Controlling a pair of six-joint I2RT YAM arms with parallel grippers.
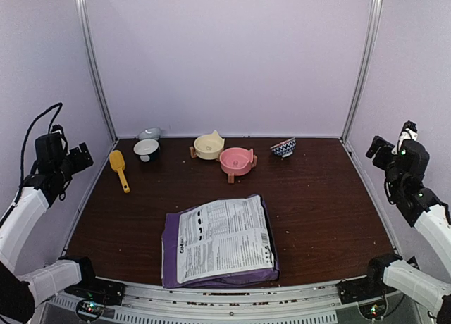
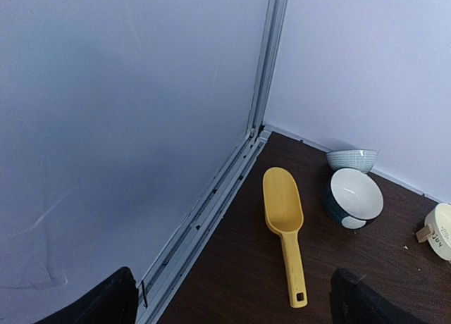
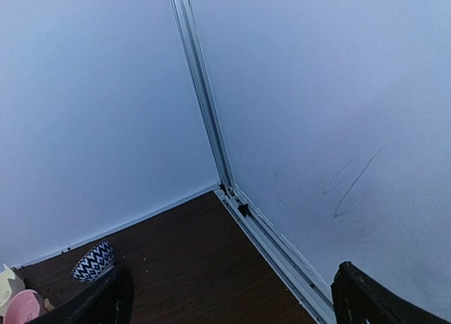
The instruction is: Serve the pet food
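A large purple bag (image 1: 220,243) lies flat at the near middle of the table, its white back label up. The pet food itself is hidden inside it; only a few tiny specks dot the tabletop. My left gripper (image 1: 82,157) hangs raised at the left wall, open and empty. In the left wrist view the left gripper (image 2: 236,303) looks down on a yellow scoop (image 2: 284,222), well above it. My right gripper (image 1: 378,150) is raised at the right wall, open with nothing in it. In the right wrist view the right gripper (image 3: 232,303) faces the back right corner.
Along the back stand a small grey bowl (image 1: 149,134), a dark bowl with white inside (image 1: 146,149), a cream cat-eared bowl (image 1: 208,146), a pink bowl (image 1: 236,159) and a blue patterned bowl (image 1: 283,147). The yellow scoop (image 1: 118,169) lies at the back left. White walls enclose three sides.
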